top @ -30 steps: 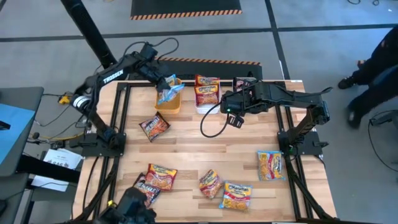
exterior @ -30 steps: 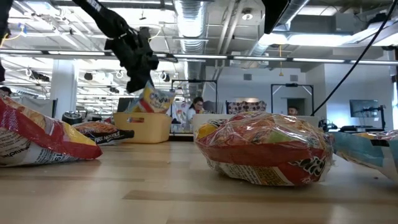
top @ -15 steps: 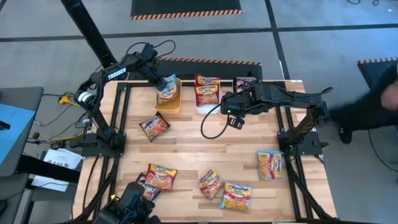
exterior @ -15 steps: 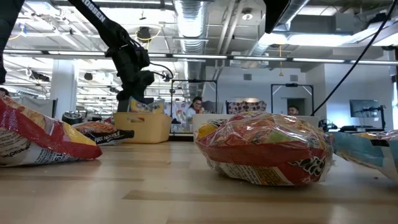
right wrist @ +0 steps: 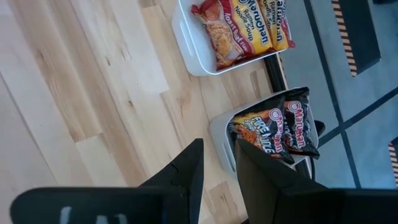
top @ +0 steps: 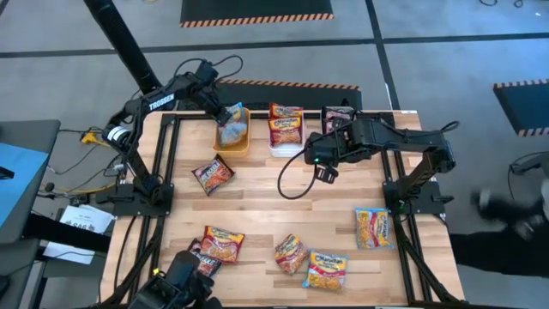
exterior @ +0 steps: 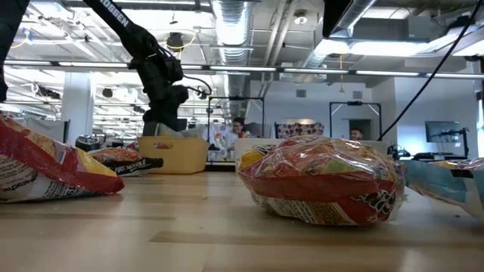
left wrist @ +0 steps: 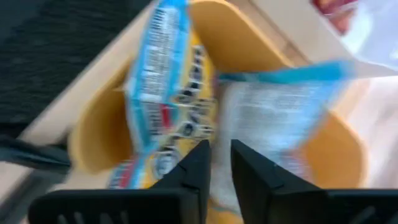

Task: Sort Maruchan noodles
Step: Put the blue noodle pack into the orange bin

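Left fingers (left wrist: pixel 189 171) slightly parted above yellow-blue packets (left wrist: pixel 165 93).

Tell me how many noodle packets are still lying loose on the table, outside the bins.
6: dark packet near the orange bin; two front left, two front centre, one on the right.

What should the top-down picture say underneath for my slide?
Left gripper drops a blue-yellow noodle packet into the orange bin.

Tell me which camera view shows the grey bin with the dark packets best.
The right wrist view: the grey bin fills a clear patch there, with the dark packets readable inside. The high view shows it small, partly behind the right arm. The low view shows only a bit of its rim, and the left wrist view does not show it.
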`<state>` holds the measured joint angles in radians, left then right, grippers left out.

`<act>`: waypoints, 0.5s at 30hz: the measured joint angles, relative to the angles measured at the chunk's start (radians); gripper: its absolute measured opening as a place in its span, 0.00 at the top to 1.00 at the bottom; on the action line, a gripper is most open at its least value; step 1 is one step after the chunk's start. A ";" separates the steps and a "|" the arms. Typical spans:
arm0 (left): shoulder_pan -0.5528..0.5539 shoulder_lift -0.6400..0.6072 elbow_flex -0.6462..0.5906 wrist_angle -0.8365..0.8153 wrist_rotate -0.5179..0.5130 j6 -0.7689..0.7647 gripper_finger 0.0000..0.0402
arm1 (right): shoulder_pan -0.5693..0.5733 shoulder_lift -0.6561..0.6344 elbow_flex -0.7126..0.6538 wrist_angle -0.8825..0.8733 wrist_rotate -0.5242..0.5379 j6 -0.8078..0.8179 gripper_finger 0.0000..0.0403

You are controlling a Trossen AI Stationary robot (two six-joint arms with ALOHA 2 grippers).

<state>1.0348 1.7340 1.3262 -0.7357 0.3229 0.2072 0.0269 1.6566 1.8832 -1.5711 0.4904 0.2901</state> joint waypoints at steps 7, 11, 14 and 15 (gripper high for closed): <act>0.005 0.000 0.000 0.040 -0.114 -0.032 0.75 | -0.009 0.000 0.000 0.000 0.001 -0.003 0.71; 0.006 0.000 0.013 0.038 -0.004 -0.047 0.74 | -0.019 0.000 0.000 0.000 0.001 -0.002 0.71; 0.002 0.000 0.056 0.023 0.126 -0.087 0.74 | -0.024 0.000 0.000 0.000 0.001 -0.002 0.71; -0.002 0.000 0.074 0.011 0.172 -0.101 0.74 | -0.024 0.000 0.000 0.000 0.001 -0.002 0.71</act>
<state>1.0332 1.7344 1.3999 -0.7247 0.4947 0.1062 0.0029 1.6566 1.8832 -1.5708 0.4917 0.2878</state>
